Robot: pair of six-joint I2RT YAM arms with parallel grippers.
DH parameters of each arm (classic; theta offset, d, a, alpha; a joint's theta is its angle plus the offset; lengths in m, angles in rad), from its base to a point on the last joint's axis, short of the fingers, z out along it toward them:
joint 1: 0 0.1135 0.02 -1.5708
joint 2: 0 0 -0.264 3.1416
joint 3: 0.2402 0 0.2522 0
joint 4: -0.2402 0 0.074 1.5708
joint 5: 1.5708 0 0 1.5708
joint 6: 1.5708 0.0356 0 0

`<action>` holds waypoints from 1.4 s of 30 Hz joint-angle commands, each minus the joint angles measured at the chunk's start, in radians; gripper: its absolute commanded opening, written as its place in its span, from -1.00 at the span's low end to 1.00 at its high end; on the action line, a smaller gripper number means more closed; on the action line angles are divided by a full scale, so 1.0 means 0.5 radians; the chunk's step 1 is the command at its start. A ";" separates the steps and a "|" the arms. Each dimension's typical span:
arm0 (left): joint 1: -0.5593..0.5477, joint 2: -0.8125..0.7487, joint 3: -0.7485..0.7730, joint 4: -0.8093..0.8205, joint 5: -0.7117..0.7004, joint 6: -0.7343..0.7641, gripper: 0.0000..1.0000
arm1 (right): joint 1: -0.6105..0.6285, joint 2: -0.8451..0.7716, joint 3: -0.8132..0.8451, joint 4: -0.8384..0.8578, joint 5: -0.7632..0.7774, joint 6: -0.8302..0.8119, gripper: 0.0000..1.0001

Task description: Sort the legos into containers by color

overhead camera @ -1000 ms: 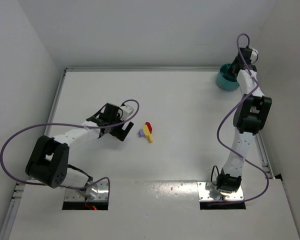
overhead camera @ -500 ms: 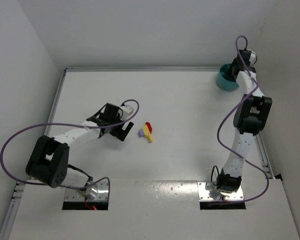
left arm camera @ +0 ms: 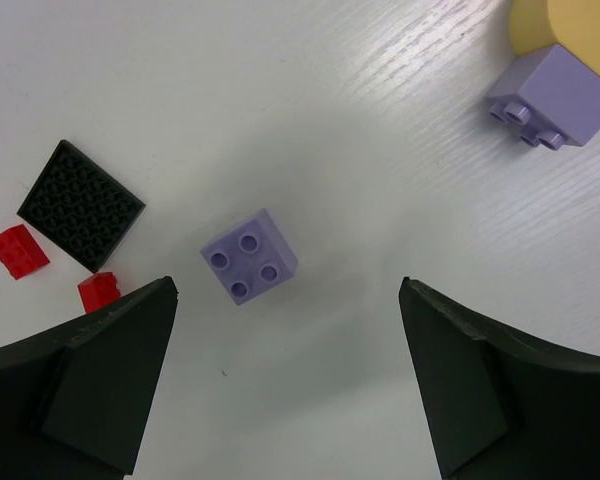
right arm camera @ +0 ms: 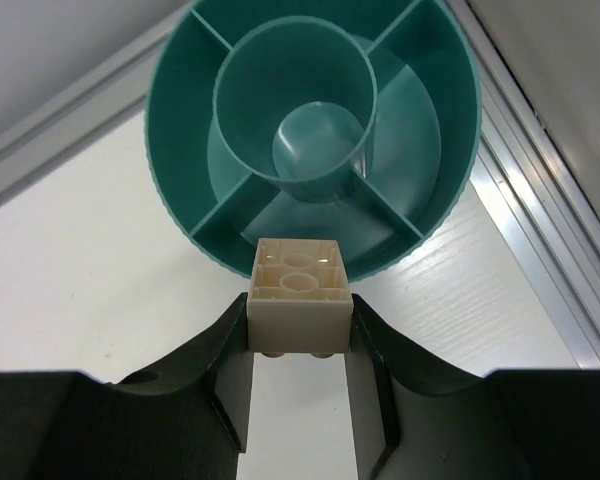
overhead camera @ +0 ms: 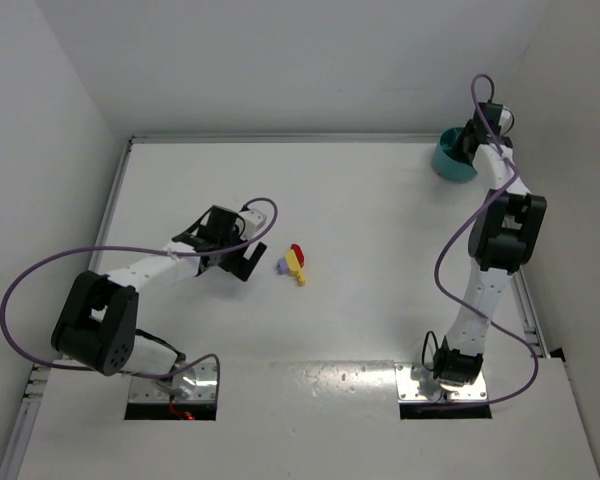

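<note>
White table (overhead camera: 380,230) lies under both arms. The teal bowl (right arm camera: 405,130) sits just ahead of the right gripper (right arm camera: 300,330), whose jaws pinch a cream brick (right arm camera: 300,290) between them, close before the nearest compartment. The step in hand looks like the drop: the next move calls for moving forward over one compartment, then releasing. The left gripper (left arm camera: 285,330) stands wide, with a purple brick (left arm camera: 250,257) lying between its jaws, untouched.

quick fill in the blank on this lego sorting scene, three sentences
The right pincer grips a cream brick in front of the ____ bowl.
The left pincer stands open above a ____ brick with four studs.
The flat square plate beside the red pieces is ____.
Missing: teal; purple; black.
</note>
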 commanded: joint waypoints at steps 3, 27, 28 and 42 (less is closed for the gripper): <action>0.038 0.002 -0.008 0.068 0.007 -0.020 0.99 | 0.006 0.012 0.201 0.027 0.028 -0.018 -1.00; 0.038 0.002 -0.008 0.068 0.007 -0.020 0.99 | 0.006 0.015 0.219 -0.031 -0.008 -0.058 -1.00; 0.038 0.002 -0.008 0.068 0.007 -0.020 0.99 | 0.006 0.015 0.219 -0.055 -0.008 -0.058 -1.00; 0.038 0.021 -0.008 0.068 0.007 -0.020 0.99 | 0.006 0.095 0.299 -0.056 0.013 -0.076 -1.00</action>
